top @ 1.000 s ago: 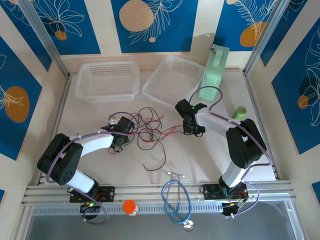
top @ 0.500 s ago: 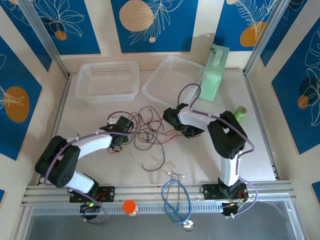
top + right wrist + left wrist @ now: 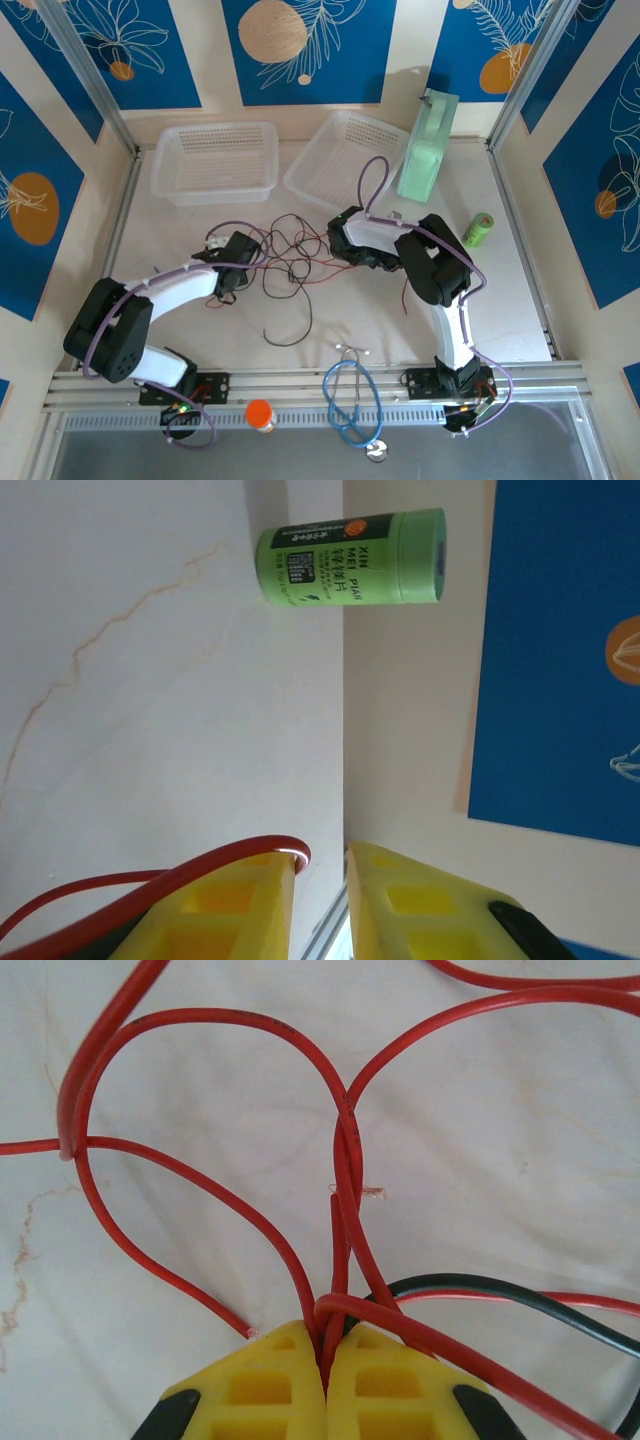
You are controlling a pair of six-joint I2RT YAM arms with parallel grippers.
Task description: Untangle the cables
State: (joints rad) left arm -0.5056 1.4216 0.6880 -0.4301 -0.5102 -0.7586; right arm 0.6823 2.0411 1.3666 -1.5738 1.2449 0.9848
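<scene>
Cables (image 3: 346, 1145): thin red and black wires in loose curly loops on the white table (image 3: 380, 320), spread between the two grippers
Left gripper (image 3: 325, 1345): clenched on several red strands at the left edge of the tangle; a black wire runs just beside its fingers
Right gripper (image 3: 320, 865): released, jaws slightly parted; a red wire end lies across the tip of one finger (image 3: 240, 900)
Green canister (image 3: 350, 558): upright, well apart from the wires

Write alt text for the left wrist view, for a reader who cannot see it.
The left gripper, yellow-fingered, is shut on red cables that loop across a white table. One black cable curves in at the lower right.
</scene>
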